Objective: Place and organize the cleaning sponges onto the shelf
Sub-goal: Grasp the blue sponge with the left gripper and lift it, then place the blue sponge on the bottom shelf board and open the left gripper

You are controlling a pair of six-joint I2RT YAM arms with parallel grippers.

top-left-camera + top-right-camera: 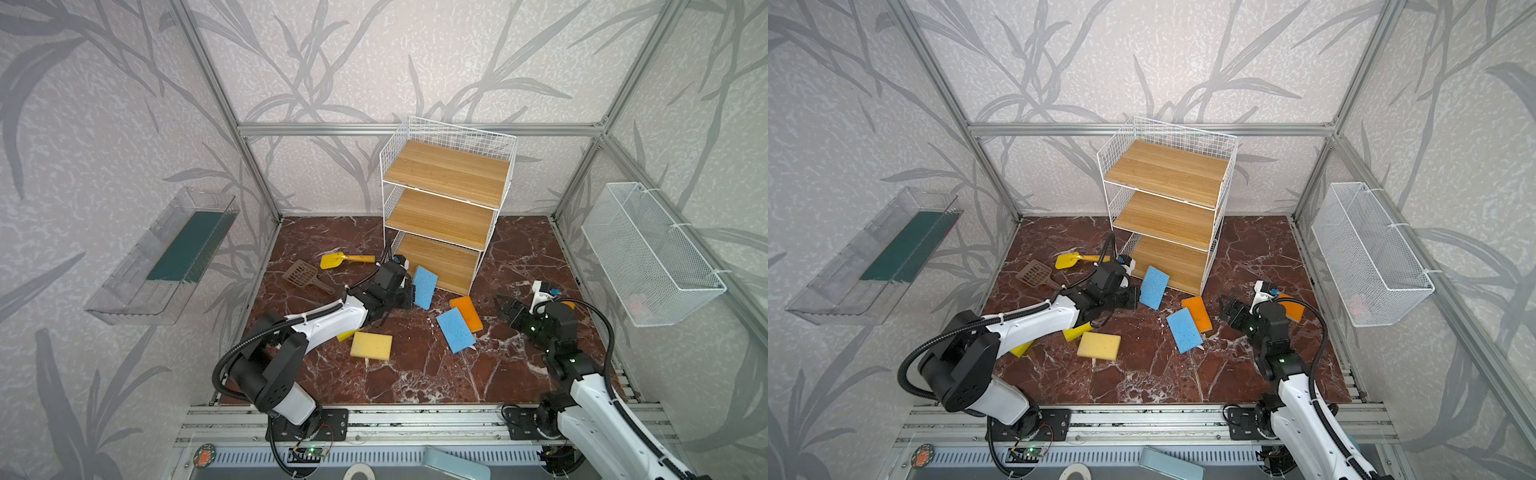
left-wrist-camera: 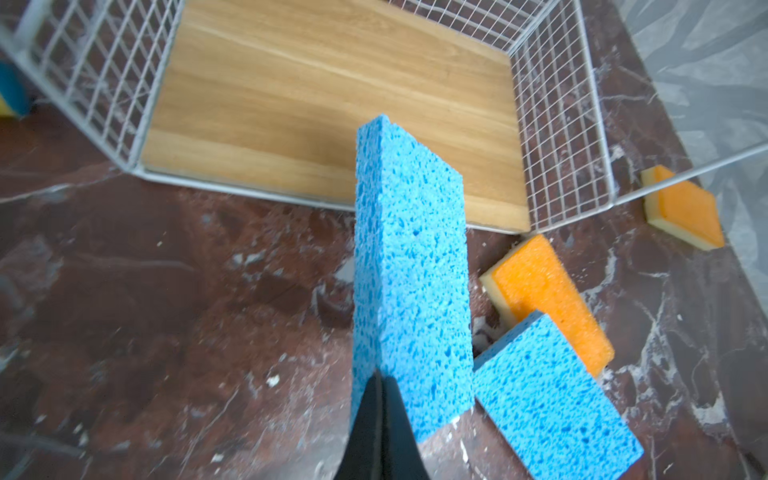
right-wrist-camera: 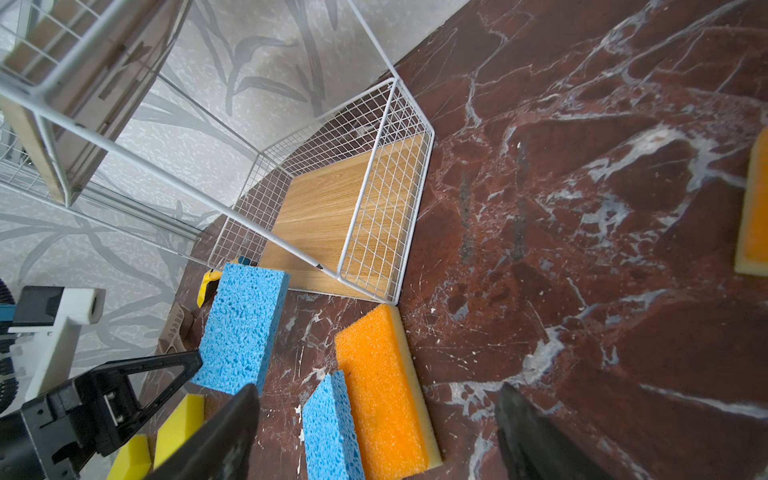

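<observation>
We log the left pincer point(image 2: 380, 376) clamped on 1 blue sponge point(image 1: 424, 286), held on edge just in front of the shelf point(image 1: 440, 262), at its lowest tier. The right pincer point(image 3: 376, 392) stands apart, empty, near an orange sponge point(image 1: 468, 312) that touches a 2nd blue sponge point(image 1: 455, 331) on the tabletop point(image 1: 415, 374). 3 yellow sponges lie beside the left arm.

Grey leaf-pattern walls point(image 1: 353, 62); red-brown marble floor point(image 1: 415, 374); aluminium frame bars point(image 1: 332, 129).
</observation>
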